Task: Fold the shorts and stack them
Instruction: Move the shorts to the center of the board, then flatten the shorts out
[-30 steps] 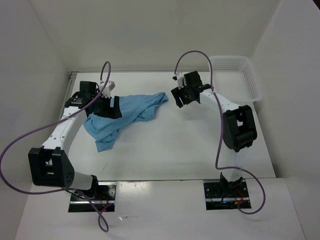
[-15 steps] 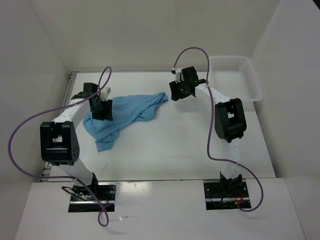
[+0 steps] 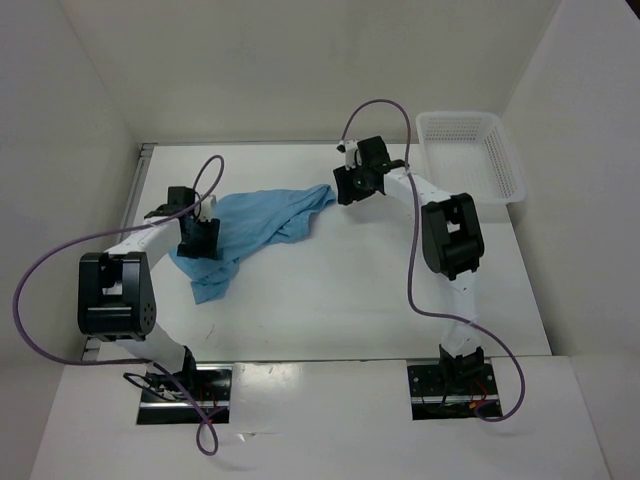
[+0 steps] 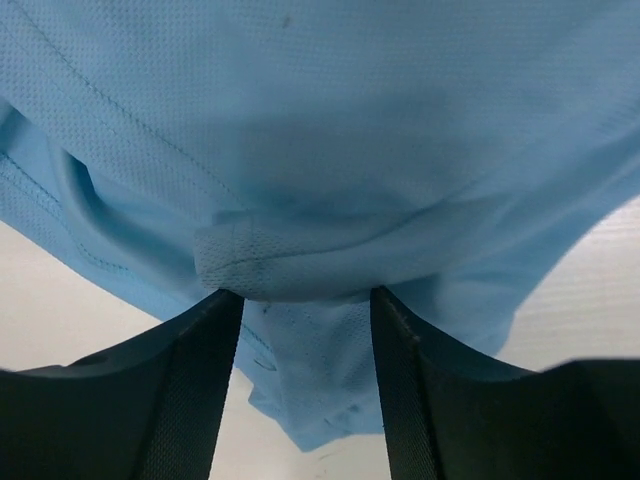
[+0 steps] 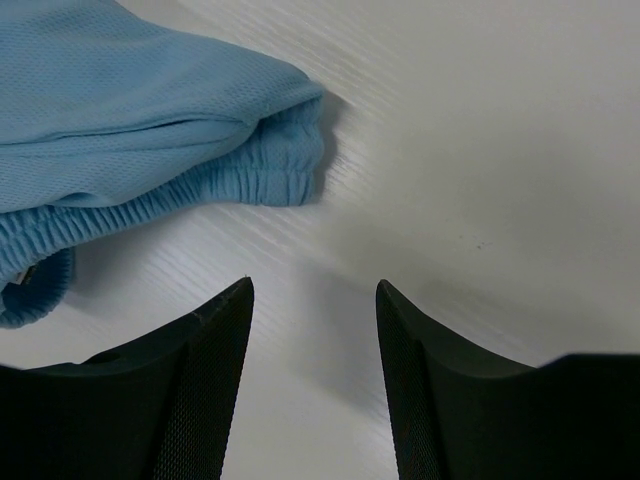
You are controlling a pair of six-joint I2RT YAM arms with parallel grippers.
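Observation:
The light blue shorts [image 3: 265,220] lie crumpled on the table's left half, with one end pointing to the far right. My left gripper [image 3: 199,240] is down on their left edge. In the left wrist view it [image 4: 305,292] is open, and a fold of the shorts [image 4: 330,130] bulges between its fingertips. My right gripper [image 3: 343,188] is just right of the shorts' far right end. In the right wrist view it [image 5: 314,285] is open over bare table, and the gathered waistband corner [image 5: 285,170] lies just ahead.
A white lattice basket [image 3: 503,160] stands at the far right corner of the table. White walls enclose the table on three sides. Purple cables loop above both arms.
My left gripper has come down onto the shorts' left edge. My right gripper has moved left, closer to the shorts' far right end. The shorts have barely shifted.

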